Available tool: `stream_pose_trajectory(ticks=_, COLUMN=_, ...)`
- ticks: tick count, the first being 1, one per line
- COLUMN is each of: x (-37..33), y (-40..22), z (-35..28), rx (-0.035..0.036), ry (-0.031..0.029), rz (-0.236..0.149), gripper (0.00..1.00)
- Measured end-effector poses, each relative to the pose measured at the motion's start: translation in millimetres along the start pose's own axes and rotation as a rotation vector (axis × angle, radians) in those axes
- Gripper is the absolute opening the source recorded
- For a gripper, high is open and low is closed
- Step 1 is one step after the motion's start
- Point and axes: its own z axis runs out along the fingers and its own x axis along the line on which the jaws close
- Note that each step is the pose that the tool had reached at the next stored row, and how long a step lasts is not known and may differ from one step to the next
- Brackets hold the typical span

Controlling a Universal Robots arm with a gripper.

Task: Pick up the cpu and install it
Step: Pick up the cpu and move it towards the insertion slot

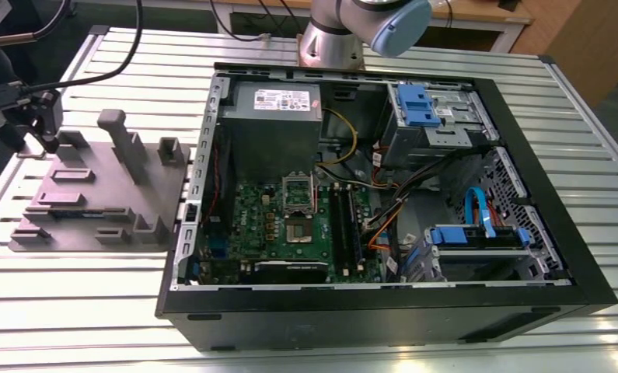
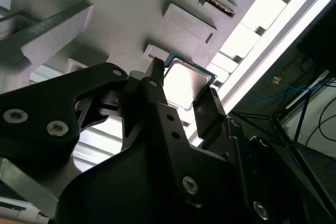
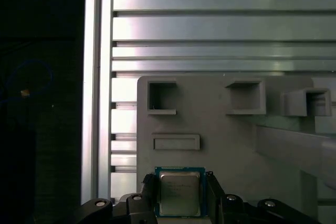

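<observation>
Clearly, first wrist view: gripper [image 3: 179,178] clamps cpu [image 3: 179,195].

A slatted metal table [image 1: 81,295] is carrying everything here, its pale ribs running across from side to side and catching the light. Toward the exterior view's left, a grey fixture plate [image 1: 132,198] is lying flat on the slats, with blocks and posts sticking up from it. Just beside it, toward the exterior view's right, an open black computer case [image 1: 392,315] is lying on its side. The arm's base [image 1: 329,48] is standing at the far edge.
</observation>
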Motion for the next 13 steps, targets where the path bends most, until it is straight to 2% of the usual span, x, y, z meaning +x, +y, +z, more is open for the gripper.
stream_pose_trajectory(ticks=13, x=0.0, y=0.4, z=-2.2, rx=0.0023, ry=-0.0001, rz=0.000, gripper=0.47)
